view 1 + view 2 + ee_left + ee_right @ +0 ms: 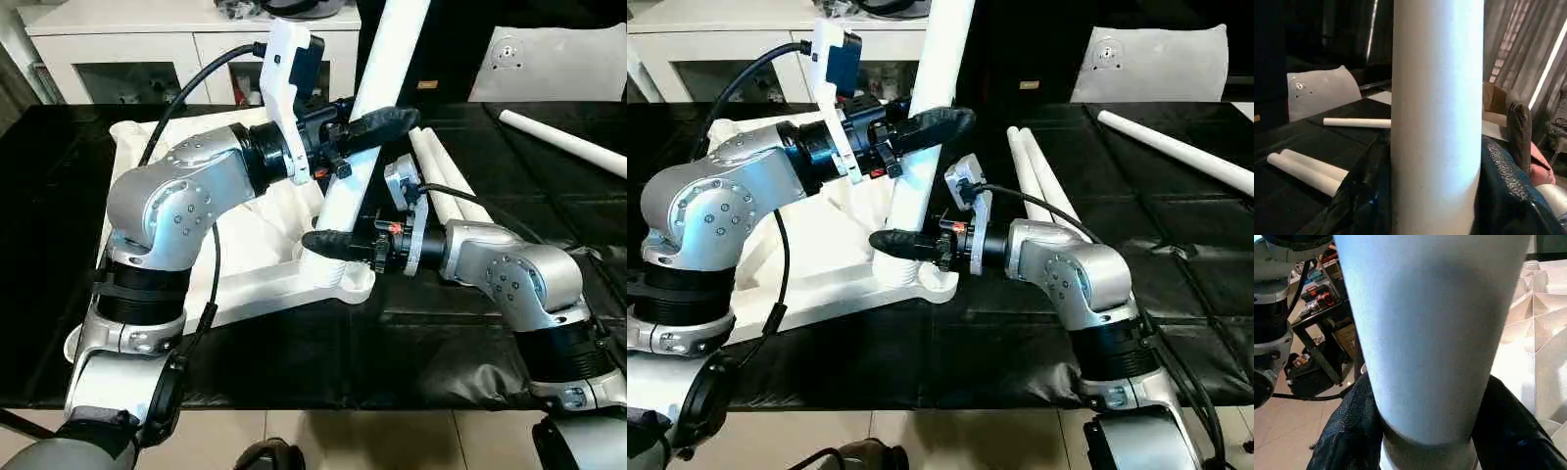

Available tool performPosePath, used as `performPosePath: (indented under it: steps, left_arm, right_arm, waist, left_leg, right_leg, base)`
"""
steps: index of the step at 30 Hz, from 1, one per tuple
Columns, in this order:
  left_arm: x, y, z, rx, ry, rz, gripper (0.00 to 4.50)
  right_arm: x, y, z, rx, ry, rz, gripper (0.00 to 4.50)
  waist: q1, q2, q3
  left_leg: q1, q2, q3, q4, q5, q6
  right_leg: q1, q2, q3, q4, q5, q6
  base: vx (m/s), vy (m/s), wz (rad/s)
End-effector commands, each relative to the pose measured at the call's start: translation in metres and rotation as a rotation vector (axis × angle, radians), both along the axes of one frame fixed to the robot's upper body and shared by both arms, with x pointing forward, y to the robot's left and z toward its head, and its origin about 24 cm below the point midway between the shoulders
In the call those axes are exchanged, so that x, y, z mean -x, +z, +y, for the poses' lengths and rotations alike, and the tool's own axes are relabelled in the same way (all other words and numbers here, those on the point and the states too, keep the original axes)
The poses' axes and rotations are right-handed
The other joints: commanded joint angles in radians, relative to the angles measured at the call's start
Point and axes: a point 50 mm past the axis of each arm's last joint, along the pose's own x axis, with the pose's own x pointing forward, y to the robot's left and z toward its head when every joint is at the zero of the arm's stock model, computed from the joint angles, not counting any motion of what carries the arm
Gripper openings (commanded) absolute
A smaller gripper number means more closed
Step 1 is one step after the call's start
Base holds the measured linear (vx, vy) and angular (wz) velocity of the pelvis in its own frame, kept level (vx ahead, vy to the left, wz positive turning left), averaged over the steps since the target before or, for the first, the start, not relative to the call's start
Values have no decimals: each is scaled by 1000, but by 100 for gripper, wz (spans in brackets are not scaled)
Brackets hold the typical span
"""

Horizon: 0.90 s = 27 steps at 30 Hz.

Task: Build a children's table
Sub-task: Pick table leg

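Standing nearly upright in the near corner socket (345,284) of the upturned tabletop (257,235), the white leg (377,93) was clasped by both grippers at once, which I judge was meant to keep it plumb while it was seated. The right gripper (338,243) held the leg low, just above the socket, its two black fingers (1347,431) half spread and pressed on either side of the tube, a grip that would let it steer the foot of the leg into the hole. Its silver forearm came in level from the robot's right with the wrist bent across toward the leg. Higher on the same leg, the left gripper (377,125) was closed round the tube at about the same half-width, one finger (1506,196) showing on each side in the left wrist view; held there, it could check any lean and press downward. The left arm rose steeply over the tabletop, elbow raised, the wrist turned so the fingers pointed across the table toward the robot's right.

The tabletop lay ribs up on the black sheet (411,343) covering the bench. Beyond the right gripper two more legs (446,186) lay side by side, touching, and a fourth leg (563,142) lay apart toward the far right. Farther still a grey panel (549,64) leaned upright, and a white cabinet (147,49) stood behind on the left
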Motion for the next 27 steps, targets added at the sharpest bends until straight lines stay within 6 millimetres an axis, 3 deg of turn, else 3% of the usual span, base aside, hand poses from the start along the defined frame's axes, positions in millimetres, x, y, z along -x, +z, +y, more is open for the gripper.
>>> performPosePath:
  steps: [1,5,6,15,16,27]
  left_arm:
    - [3,4,-1,-5,-15,-30,179]
    - [3,3,-1,-20,-17,-37,179]
    - [2,3,-1,-23,-18,-38,179]
    - [3,1,0,-37,-24,-45,179]
    - [3,1,0,-37,-24,-45,179]
    - [2,4,-1,-12,-3,-26,179]
  right_arm:
    - [-1,5,-2,-20,-18,-15,268]
    - [-2,6,-2,-28,-18,-15,302]
    - [-1,7,-2,-31,-10,-12,302]
    - [-1,9,-3,-51,-4,-3,312]
    - [-1,9,-3,-51,-4,-3,276]
    - [1,3,0,-44,5,2,200]
  waist:
    - [-1,-12,-81]
    - [-1,-11,-82]
    - [-2,-14,-82]
    - [0,-13,-82]
    - [0,-13,-82]
    - [0,-13,-82]
  left_leg:
    - [49,158,-87,-74,-112,-21]
    - [50,157,-87,-75,-113,-25]
    - [49,157,-86,-74,-112,-24]
    - [49,156,-85,-73,-106,-20]
    - [48,155,-85,-72,-107,-20]
    - [48,155,-86,-71,-105,-20]
  right_leg:
    - [24,-170,75,-63,26,-211]
    - [24,-169,74,-61,30,-211]
    - [24,-170,75,-62,34,-212]
    - [24,-172,75,-62,31,-215]
    - [25,-173,75,-63,28,-215]
    - [26,-173,75,-62,38,-217]
  base:
    - [0,0,0]
    - [0,0,0]
    - [0,0,0]
    - [0,0,0]
    - [0,0,0]
    - [0,0,0]
